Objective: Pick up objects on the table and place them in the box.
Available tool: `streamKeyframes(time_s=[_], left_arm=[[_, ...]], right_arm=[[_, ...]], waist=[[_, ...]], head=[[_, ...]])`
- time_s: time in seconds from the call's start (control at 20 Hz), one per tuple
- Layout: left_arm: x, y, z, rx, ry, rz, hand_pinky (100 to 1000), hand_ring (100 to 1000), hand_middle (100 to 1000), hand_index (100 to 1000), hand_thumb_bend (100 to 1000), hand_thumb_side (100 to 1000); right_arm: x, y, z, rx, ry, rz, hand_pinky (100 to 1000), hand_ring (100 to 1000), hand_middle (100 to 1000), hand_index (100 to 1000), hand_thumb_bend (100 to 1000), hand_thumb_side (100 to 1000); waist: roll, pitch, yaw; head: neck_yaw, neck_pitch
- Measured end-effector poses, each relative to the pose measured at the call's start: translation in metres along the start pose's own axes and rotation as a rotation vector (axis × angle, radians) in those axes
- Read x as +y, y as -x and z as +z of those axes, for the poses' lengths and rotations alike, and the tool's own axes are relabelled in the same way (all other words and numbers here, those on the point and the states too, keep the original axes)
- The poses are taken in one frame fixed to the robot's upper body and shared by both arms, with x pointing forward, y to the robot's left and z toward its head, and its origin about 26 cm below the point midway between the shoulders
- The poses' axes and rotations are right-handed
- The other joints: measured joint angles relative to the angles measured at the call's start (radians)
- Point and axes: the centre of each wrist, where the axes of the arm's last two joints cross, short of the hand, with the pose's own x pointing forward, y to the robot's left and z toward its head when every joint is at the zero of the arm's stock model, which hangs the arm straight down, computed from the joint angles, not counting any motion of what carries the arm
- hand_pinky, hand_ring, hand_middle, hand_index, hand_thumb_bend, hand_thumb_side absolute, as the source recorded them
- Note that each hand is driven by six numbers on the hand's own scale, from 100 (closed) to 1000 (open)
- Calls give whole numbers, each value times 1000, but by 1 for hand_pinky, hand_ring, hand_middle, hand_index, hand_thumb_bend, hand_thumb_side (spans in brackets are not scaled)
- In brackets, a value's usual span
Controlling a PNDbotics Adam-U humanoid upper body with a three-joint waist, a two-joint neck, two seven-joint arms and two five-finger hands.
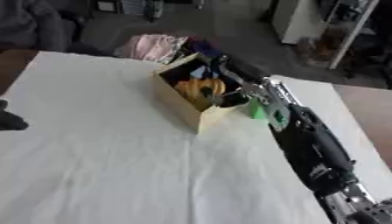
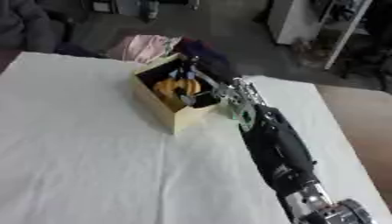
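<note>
- Left eye view: the right arm (image 1: 310,140) is reaching in from the lower right corner and stretching across the white table (image 1: 99,166) toward the cardboard box (image 1: 180,103), which is sitting near the table's far middle.
- The right hand (image 1: 229,76) is hanging over the open top of the box, its dark fingers lying over the far right rim; whether they are spread or curled round something, I cannot tell.
- Inside the box an orange-yellow object (image 1: 201,87) is lying against darker things, too blurred to name.
- A green patch (image 1: 255,109) is showing just beside the box's right wall, behind the wrist area; what it is cannot be made out.
- At the left edge a dark shape, the left hand (image 1: 9,119), is held in the air above the table, well apart from the box; the state of its fingers cannot be told.
- Right eye view: the box (image 2: 157,105) is standing open, with the right hand (image 2: 201,65) over its far right side and the orange-yellow object (image 2: 174,87) inside.
- A pink bundle (image 2: 141,47) is lying beyond the table's far edge, behind the box.
</note>
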Motion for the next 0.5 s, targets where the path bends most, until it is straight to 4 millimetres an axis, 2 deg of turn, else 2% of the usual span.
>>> streamKeyframes(time_s=[0.1, 0.2, 0.5], left_arm=[[0, 0, 0, 1, -1, 0, 758, 673, 625, 828, 100, 552], [0, 0, 0, 2, -2, 0, 757, 673, 625, 828, 100, 553], [-1, 0, 0, 8, -9, 7, 757, 673, 611, 828, 100, 555]], right_arm=[[0, 1, 0, 28, -8, 5, 879, 853, 946, 1000, 100, 351], [1, 3, 1, 58, -9, 4, 886, 867, 961, 1000, 100, 430], [-2, 9, 6, 145, 41, 8, 882, 862, 959, 1000, 100, 368]], waist=[[0, 0, 1], [-3, 0, 4], [-5, 0, 2]], head=[[-6, 0], [-8, 0], [-15, 0]])
